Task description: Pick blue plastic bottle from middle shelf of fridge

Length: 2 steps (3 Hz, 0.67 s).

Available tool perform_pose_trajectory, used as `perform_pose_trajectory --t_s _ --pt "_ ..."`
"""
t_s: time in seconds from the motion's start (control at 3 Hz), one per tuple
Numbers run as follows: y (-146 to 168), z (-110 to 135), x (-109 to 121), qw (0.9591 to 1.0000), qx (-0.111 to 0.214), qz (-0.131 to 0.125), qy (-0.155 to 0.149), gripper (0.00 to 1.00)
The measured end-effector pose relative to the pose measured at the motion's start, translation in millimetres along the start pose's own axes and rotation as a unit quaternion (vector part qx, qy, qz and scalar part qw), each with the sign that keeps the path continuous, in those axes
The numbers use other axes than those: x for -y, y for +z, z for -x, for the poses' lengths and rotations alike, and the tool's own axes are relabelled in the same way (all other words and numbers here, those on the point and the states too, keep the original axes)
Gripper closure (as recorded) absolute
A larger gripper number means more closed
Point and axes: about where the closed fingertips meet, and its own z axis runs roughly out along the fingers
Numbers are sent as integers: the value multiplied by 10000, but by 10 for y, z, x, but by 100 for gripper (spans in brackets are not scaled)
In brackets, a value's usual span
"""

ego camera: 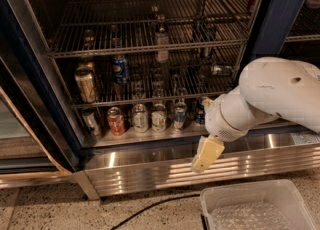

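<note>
Terrazzo floor (40, 209), open fridge (278, 19). On the fridge's middle rack (100, 50) the bottle (161, 41) stands upright, centre, cans (150, 118) lower down. Low before the fridge's base hangs the gripper (206, 155); it is wide open. We'd raise it, enter level, clear the rack.

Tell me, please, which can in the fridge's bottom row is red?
The red can, second from the left, is the only red-bodied one in that row. The gripper hangs lower and to its right, before the steel base panel.
</note>
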Motion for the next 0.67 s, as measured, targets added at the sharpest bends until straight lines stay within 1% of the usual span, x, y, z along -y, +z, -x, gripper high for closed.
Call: perform_pose_trajectory --t_s 0.33,0.67 --pt "237 77 286 9984 419 -317 224 0" --pt "351 107 636 9917 931 -710 526 0"
